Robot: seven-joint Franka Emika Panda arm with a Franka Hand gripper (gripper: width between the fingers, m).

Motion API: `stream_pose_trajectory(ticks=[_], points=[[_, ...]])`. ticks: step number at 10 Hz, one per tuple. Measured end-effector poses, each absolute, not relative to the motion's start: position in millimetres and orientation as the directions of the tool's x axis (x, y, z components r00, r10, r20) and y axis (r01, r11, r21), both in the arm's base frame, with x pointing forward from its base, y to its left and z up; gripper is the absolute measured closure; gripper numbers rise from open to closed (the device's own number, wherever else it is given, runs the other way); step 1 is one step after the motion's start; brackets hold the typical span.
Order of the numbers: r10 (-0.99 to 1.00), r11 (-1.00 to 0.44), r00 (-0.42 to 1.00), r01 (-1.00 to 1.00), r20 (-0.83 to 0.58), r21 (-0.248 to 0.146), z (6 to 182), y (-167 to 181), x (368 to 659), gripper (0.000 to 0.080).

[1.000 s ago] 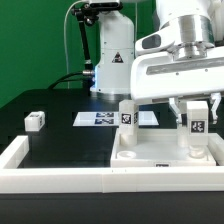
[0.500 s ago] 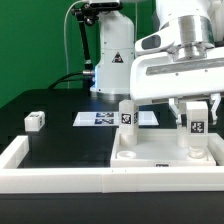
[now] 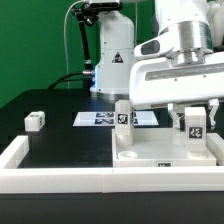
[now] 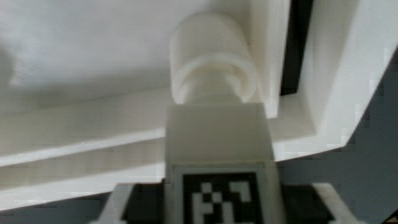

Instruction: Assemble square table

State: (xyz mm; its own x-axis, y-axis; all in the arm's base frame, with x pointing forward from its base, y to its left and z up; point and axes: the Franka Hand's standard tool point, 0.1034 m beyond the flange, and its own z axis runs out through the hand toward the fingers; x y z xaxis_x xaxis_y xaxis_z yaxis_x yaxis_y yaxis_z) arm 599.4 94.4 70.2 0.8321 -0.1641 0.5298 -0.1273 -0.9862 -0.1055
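Exterior view: black work surface [image 3: 65, 140] under square tabletop [image 3: 140, 158], white rail [image 3: 60, 178], green wall [image 3: 30, 40].

Backdrop: flat green wall [image 3: 35, 40] across the whole rear of the exterior view, plain and evenly coloured; no windows or floor in shot. Black matte tabletop [image 3: 60, 135] fills the mid-ground; a soft pale sheen sits on its far edge, at the exterior view's left. Long white rail [image 3: 50, 180] borders it along the near side and turns back at the exterior view's left corner. Marker board [image 3: 95, 119] lies flat mid-table. Dark cables [image 3: 66, 78] trail at the rear edge against the green. Light is diffuse and even; shadows soft. Wrist view adds a white block with a black-and-white marker tag between the jaws, and blurred pale surfaces.
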Motion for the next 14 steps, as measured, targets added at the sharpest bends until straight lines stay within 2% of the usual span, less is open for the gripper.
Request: stream_pose_trajectory(ticks=[8,9,10,11,14], points=[[-0.168,-0.986,0.834,-0.131,0.526,-0.107,65.6,97.9,594.6,0.0512],[-0.167,-0.986,0.841,-0.13,0.515,-0.108,63.4,98.4,593.2,0.0423],[-0.167,-0.986,0.841,-0.13,0.515,-0.108,63.4,98.3,593.2,0.0284],[-0.167,-0.986,0.841,-0.13,0.515,-0.108,63.4,98.3,593.2,0.0188],[-0.166,-0.986,0.841,-0.129,0.514,-0.107,63.6,98.3,593.2,0.0158]])
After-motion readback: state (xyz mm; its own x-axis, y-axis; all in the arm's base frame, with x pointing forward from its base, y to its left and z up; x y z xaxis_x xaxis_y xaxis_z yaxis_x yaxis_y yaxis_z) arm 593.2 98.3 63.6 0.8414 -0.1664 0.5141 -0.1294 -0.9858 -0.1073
